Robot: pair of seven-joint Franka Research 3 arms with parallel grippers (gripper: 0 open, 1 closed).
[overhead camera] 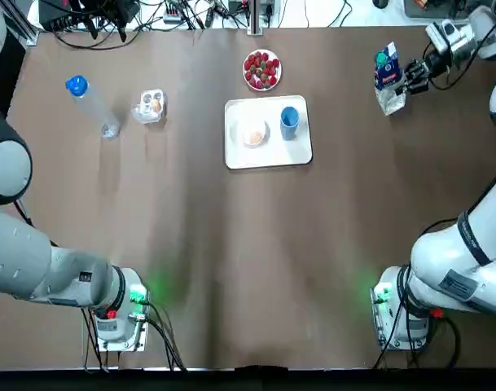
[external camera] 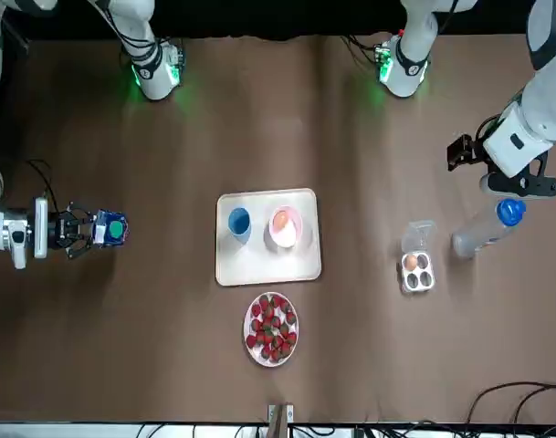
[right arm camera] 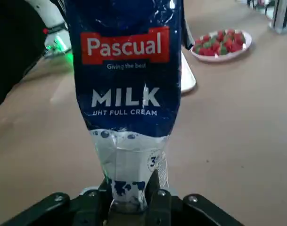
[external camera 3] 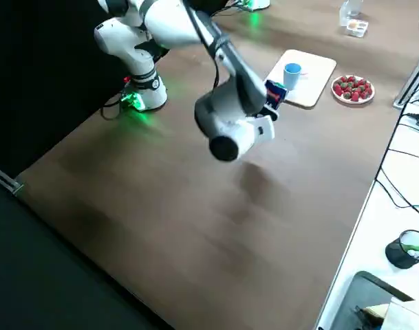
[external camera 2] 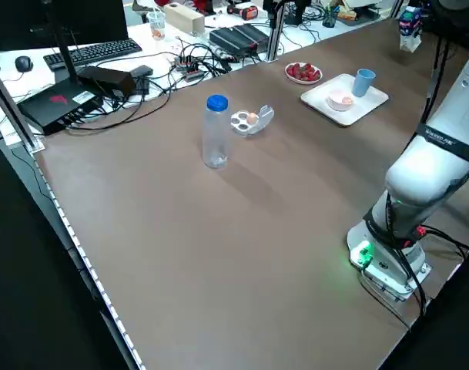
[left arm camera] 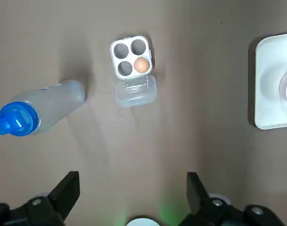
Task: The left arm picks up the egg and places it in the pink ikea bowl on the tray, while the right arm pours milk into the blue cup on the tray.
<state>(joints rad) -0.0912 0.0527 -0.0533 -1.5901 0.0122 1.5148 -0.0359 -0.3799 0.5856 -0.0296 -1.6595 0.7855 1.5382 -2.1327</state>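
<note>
Right tool [right arm camera: 132,195]: you will see its fingers pressed onto the low part of the milk [right arm camera: 129,84], pinching it from both sides. The milk stands upright at the far right side of the tabletop [overhead camera: 231,244], well apart from the tray [overhead camera: 268,159]. You cannot tell from these views whether its base touches the tabletop. Left tool [left arm camera: 132,179]: its fingers are spread wide with nothing between them. It hangs high over the robot's left side of the tabletop, above the bottle [left arm camera: 44,106] and the egg box [left arm camera: 129,59] and touching neither. The egg [external camera: 280,220] lies inside the pink bowl [external camera: 292,235], which sits on the tray. The blue cup [external camera: 239,222] stands upright on the same tray, just beside the bowl on the robot's right of it. You cannot tell what is in the cup. The egg box lies with its clear lid folded open, and a second egg [left arm camera: 141,65] sits in one of its four cells. The bottle, blue cap on, stands upright near the box, on its far side from the tray. The strawberries [overhead camera: 262,70] sit on a small plate just beyond the tray's far edge, apart from it.
</note>
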